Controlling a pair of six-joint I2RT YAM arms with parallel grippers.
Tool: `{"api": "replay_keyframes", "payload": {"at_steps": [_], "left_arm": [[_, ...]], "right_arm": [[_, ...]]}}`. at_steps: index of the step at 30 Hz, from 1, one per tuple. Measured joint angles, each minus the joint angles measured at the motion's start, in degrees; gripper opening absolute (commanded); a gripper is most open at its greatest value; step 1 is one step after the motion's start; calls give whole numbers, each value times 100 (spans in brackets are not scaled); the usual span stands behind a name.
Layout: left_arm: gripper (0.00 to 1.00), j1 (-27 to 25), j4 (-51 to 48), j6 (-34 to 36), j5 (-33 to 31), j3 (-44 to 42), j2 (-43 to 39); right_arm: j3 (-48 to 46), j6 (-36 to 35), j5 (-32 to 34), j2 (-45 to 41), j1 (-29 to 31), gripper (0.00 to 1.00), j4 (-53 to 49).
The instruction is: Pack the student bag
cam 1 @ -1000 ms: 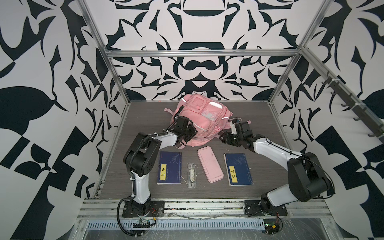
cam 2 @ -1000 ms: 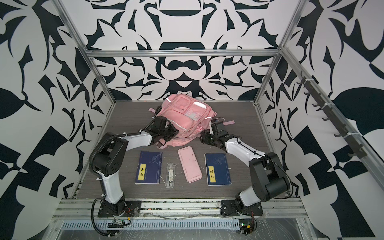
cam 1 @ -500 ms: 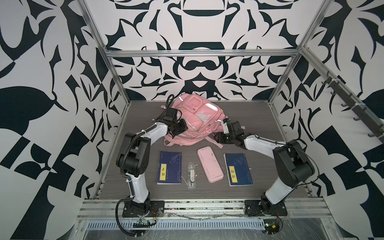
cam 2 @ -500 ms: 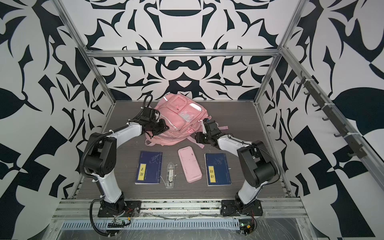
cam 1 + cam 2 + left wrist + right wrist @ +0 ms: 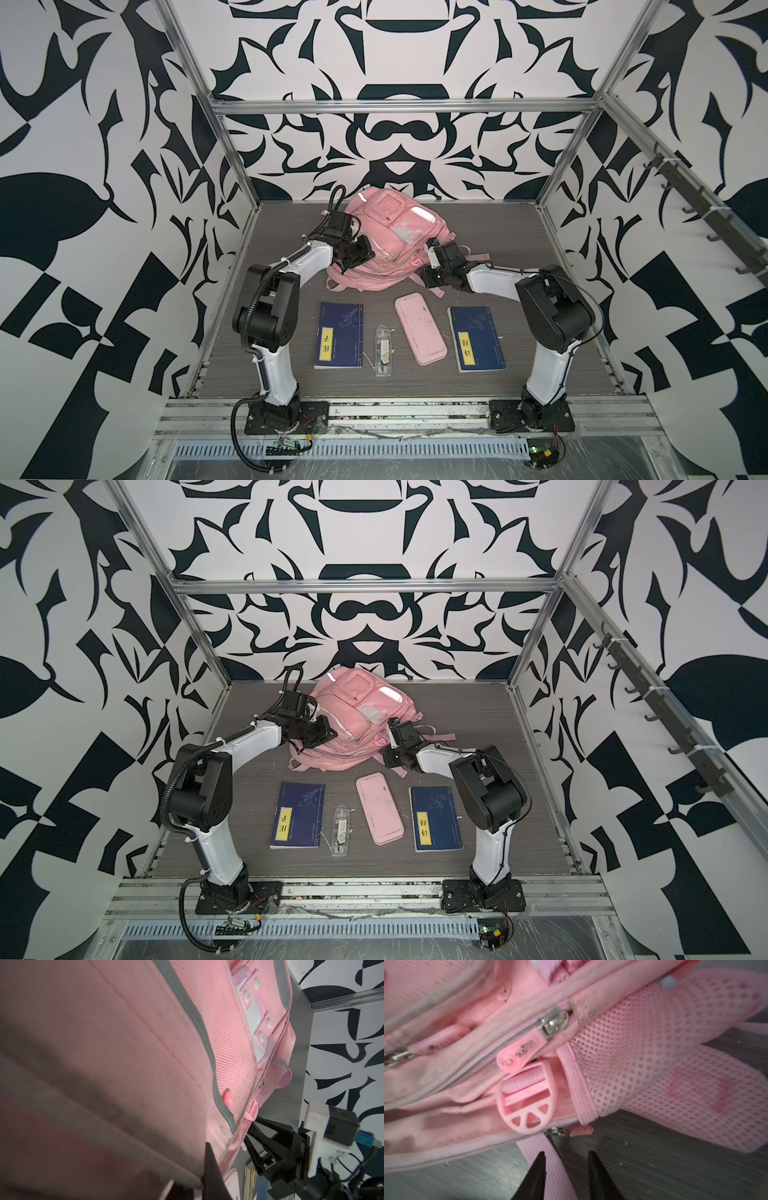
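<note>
The student bag (image 5: pixel 390 232) (image 5: pixel 353 712), a pink backpack with silver strips, lies front up at the back middle of the table. My left gripper (image 5: pixel 359 253) (image 5: pixel 320 735) is shut on the fabric of its left side; in the left wrist view (image 5: pixel 202 1178) a grey-edged fold runs into the jaws. My right gripper (image 5: pixel 420 274) (image 5: pixel 386 756) sits at the bag's near right corner. It is open, with its fingertips (image 5: pixel 542 1157) apart over a pink strap (image 5: pixel 550 1167) on the table, short of a small zip pull (image 5: pixel 571 1131) and a buckle (image 5: pixel 527 1101).
In front of the bag lie a blue book (image 5: pixel 338 334), a clear plastic case (image 5: pixel 382 351), a flat pink pencil case (image 5: pixel 419 328) and a second blue book (image 5: pixel 476 338). Patterned walls and metal frame posts enclose the table.
The bag has shifted a little toward the back left with my left gripper on it. My right gripper has slid left along the bag's near right edge and its jaws have narrowed.
</note>
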Motion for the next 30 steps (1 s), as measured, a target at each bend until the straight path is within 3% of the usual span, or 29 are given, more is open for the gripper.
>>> {"api": "replay_keyframes", "payload": {"at_steps": [4,8,13,17,21,30], "left_arm": [[0,11,55,-33,59,-33,2],[0,11,66,-70,103,-33,4],[0,15,72,-90,129,-35,35],[0,31,105,-107,155,-46,37],[0,37,153,-136,214,-55,81],[0,50,175,-232,254,-57,155]], "right_arm": [[149,-214,170,184,0,39,7],[260,-420,289,275,0,47,13],[376,-608,310,385,0,46,55],[389,-691,260,411,0,39,125],[387,-774,195,411,0,25,144],[321,-717,310,341,114,8,68]]}}
